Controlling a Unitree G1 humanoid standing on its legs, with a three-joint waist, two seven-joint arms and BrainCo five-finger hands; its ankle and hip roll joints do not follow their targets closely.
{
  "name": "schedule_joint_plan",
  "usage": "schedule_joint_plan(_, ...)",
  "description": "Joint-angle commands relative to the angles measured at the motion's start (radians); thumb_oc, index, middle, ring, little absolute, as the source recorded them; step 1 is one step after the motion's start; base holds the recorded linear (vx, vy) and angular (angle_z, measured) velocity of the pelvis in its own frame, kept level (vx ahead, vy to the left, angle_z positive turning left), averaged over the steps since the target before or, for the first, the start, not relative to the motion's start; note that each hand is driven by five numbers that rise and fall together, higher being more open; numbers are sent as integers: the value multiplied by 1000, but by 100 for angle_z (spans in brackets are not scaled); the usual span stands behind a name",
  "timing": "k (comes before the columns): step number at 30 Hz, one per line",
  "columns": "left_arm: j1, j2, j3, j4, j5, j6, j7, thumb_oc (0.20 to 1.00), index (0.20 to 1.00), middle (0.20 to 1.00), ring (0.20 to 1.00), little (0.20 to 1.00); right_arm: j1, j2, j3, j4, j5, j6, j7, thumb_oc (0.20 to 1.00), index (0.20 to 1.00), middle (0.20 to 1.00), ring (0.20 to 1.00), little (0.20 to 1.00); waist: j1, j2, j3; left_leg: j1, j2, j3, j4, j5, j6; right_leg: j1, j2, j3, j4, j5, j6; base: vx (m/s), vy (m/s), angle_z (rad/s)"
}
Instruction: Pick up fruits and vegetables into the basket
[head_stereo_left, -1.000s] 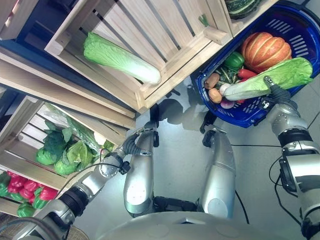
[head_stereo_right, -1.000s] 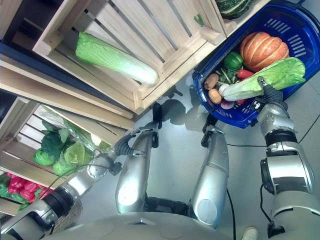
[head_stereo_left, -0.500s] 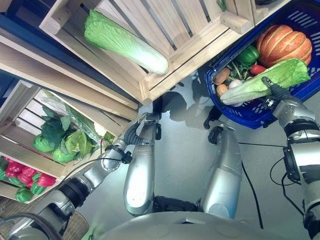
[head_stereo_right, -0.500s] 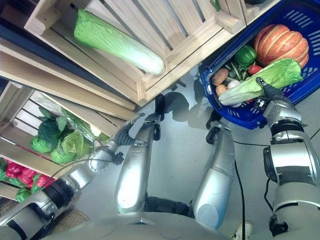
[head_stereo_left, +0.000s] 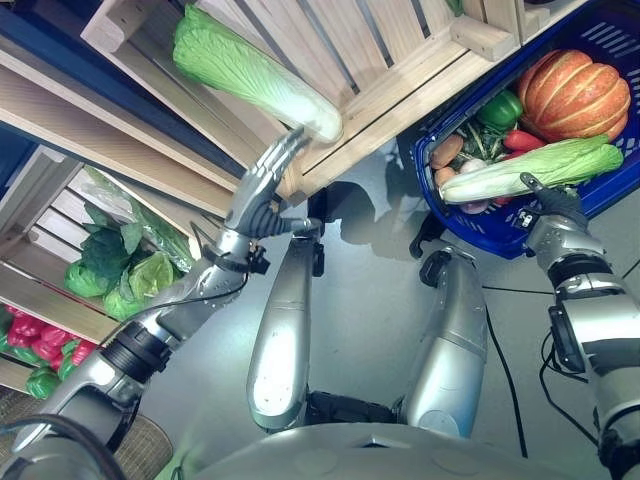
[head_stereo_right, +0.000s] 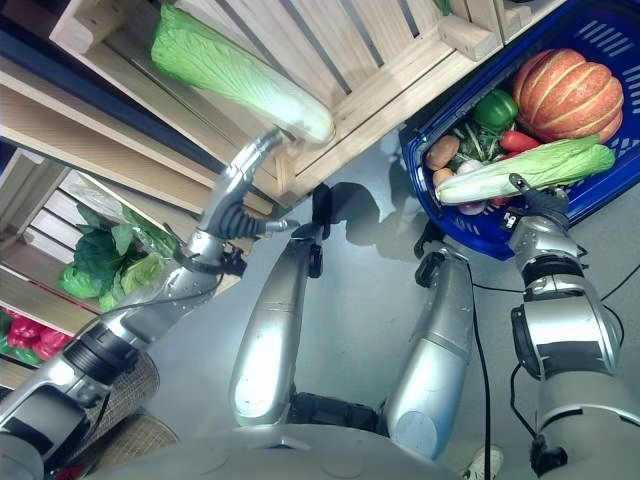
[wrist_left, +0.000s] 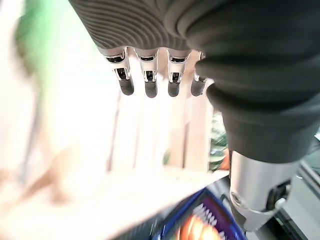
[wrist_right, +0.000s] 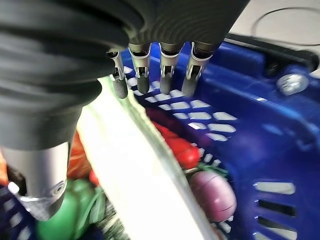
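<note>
The left hand (head_stereo_left: 262, 185) reaches up with straight, relaxed fingers holding nothing, its fingertips (head_stereo_left: 296, 137) just below the pale stem end of a long green-and-white napa cabbage (head_stereo_left: 255, 73) that lies in a slatted light wooden crate (head_stereo_left: 390, 45); this cabbage's long axis runs diagonally, leafy green end away from the hand and white end at the crate's near corner. The right hand (head_stereo_left: 545, 200) is at the rim of a blue plastic shopping basket (head_stereo_left: 510, 230), its fingers loose and nearly straight beside a second long napa cabbage (head_stereo_left: 530, 170) that rests across the basket's contents; whether they touch it cannot be told. That cabbage lies lengthwise across the basket, white stem toward the crate side and leafy end toward the far wall. Under and beside it sit an orange ribbed pumpkin (head_stereo_left: 572, 93), a green bell pepper (head_stereo_left: 501, 108), a red pepper (head_stereo_left: 523, 141), brown potatoes (head_stereo_left: 446, 151) and a purple onion (wrist_right: 212, 191). Lower crates hold leafy green lettuces (head_stereo_left: 115, 270) and red peppers (head_stereo_left: 40, 338). No writing is legible.
</note>
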Motion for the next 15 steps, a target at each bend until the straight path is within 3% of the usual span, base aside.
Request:
schedule_joint_plan(1, 26, -11, 52, -117, 102, -31, 90, 1000, 1000, 1000, 1000, 1000, 130, -34, 3, -113, -46, -100, -70, 1000, 1000, 1000, 1000, 1000, -59, 85, -45, 65, -6, 45, -64, -82, 81, 88, 58, 8, -9, -85, 59, -14, 71, -5)
schedule_joint_plan(5, 28, 19, 114, -142, 150, -33, 143, 1000, 1000, 1000, 1000, 1000, 260, 4, 7, -285, -106, -157, -115, 1000, 1000, 1000, 1000, 1000, -92, 67, -45, 123, 0, 60, -100, -76, 72, 139, 67, 17, -49, -79, 68, -27, 66, -13)
schedule_joint_plan(6, 23, 26, 128, -146, 163, -30, 154, 1000, 1000, 1000, 1000, 1000, 271, 5, 10, -323, -112, -154, -126, 1000, 1000, 1000, 1000, 1000, -95, 66, -45, 109, 5, 70, -115, -46, 77, 127, 68, 5, -68, -48, 58, -75, 56, -20)
schedule_joint_plan(11, 16, 89, 217, -189, 296, 17, 241, 1000, 1000, 1000, 1000, 1000, 450, 21, -3, -599, -235, -204, -154, 1000, 1000, 1000, 1000, 1000, -152, 52, -45, 186, 16, 93, -164, -33, 61, 186, 72, 33, -121, -30, 77, -11, 89, -18)
schedule_joint_plan(13, 8, 144, 267, -196, 366, 79, 296, 1000, 1000, 1000, 1000, 1000, 541, 18, -39, -739, -271, -245, -142, 1000, 1000, 1000, 1000, 1000, -187, 52, -45, 231, 16, 105, -184, -28, 52, 215, 70, 52, -133, -29, 86, 26, 167, -19)
schedule_joint_plan(15, -14, 178, 279, -187, 402, 147, 287, 1000, 1000, 1000, 1000, 1000, 574, 18, -53, -798, -286, -268, -144, 1000, 1000, 1000, 1000, 1000, -211, 53, -45, 252, 17, 113, -189, -29, 48, 228, 67, 63, -136, -30, 90, 31, 166, -16)
